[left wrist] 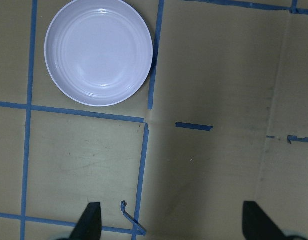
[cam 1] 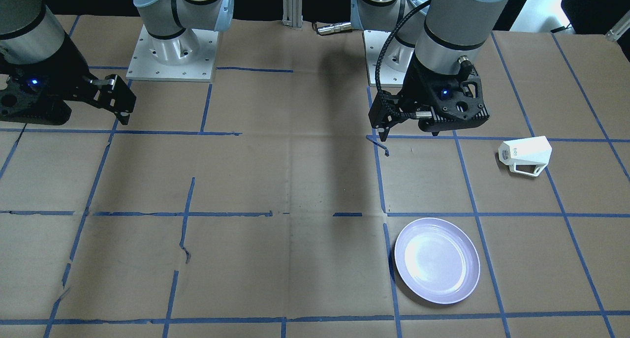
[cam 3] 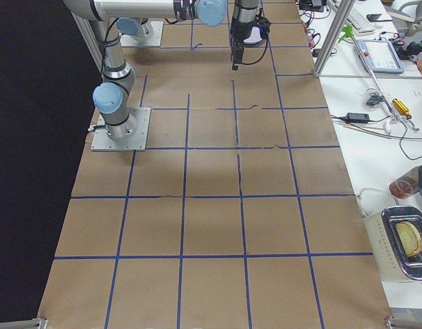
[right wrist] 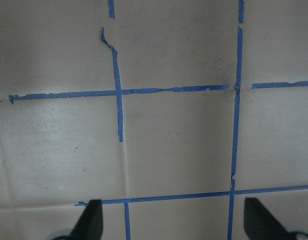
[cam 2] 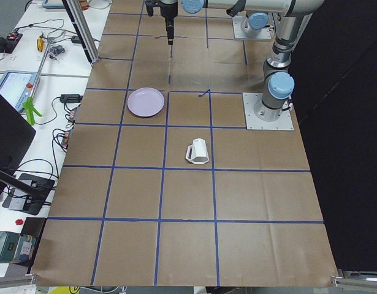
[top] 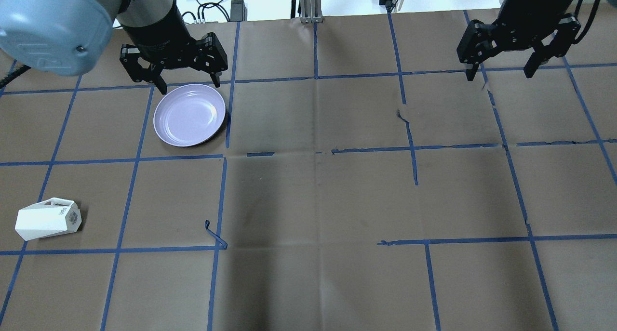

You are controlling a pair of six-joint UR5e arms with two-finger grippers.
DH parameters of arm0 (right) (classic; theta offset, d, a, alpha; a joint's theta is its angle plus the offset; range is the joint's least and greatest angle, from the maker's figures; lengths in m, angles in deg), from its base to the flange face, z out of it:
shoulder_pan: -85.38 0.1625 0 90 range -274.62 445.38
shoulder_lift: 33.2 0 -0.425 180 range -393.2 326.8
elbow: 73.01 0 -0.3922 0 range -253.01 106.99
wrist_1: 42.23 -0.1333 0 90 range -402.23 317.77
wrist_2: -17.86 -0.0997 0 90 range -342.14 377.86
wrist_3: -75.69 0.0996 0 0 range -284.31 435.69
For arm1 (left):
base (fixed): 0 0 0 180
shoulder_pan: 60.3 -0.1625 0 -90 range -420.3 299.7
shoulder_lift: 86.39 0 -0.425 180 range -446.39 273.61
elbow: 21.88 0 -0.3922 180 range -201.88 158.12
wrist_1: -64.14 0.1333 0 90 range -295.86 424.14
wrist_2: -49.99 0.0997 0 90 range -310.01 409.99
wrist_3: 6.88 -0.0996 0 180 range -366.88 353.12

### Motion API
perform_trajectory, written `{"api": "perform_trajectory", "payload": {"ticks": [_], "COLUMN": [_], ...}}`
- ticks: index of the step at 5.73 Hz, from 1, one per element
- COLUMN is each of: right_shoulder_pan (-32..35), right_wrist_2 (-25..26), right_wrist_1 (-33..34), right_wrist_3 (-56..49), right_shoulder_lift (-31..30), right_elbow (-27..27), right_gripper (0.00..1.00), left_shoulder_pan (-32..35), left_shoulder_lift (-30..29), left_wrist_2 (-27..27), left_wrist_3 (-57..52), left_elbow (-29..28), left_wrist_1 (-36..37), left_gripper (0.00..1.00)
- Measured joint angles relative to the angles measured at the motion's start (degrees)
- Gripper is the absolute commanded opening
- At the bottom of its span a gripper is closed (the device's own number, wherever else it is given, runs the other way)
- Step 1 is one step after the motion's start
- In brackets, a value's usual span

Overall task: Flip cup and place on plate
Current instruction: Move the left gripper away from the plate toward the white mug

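Observation:
The white faceted cup (cam 1: 525, 155) lies on its side on the paper-covered table, handle toward the table, at the robot's far left; it also shows in the overhead view (top: 47, 219). The lavender plate (cam 1: 437, 260) sits empty, apart from the cup; it also shows in the overhead view (top: 189, 114) and the left wrist view (left wrist: 98, 51). My left gripper (top: 189, 85) is open and empty, raised above the table near the plate. My right gripper (top: 499, 74) is open and empty, raised at the far right.
Brown paper with a blue tape grid covers the table (top: 318, 196). A loose curl of tape (top: 214, 234) sticks up near the middle left. The arm bases (cam 1: 172, 57) stand at the robot's edge of the table.

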Motion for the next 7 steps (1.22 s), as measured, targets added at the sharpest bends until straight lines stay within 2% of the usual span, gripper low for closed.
{"api": "perform_trajectory", "payload": {"ticks": [2, 4, 6, 7], "right_shoulder_pan": [0.0, 0.0, 0.0, 0.0], "right_wrist_2": [0.0, 0.0, 0.0, 0.0], "right_wrist_1": [0.0, 0.06, 0.06, 0.03], "right_wrist_3": [0.0, 0.0, 0.0, 0.0], "right_shoulder_lift": [0.0, 0.0, 0.0, 0.0], "right_elbow": [0.0, 0.0, 0.0, 0.0], "right_gripper": [1.0, 1.0, 1.0, 1.0], "left_shoulder_pan": [-0.35, -3.51, -13.05, -20.79], "left_shoulder_lift": [0.27, 2.94, 7.38, 9.17], "left_wrist_2": [-0.17, -0.21, 0.04, 0.22], "left_wrist_3": [-0.27, -4.57, -16.17, -25.6], "left_elbow": [-0.05, 1.16, 1.56, 1.59], "left_wrist_1": [0.03, -1.75, -8.05, -10.82], "left_gripper": [0.99, 0.98, 0.98, 0.98]}}
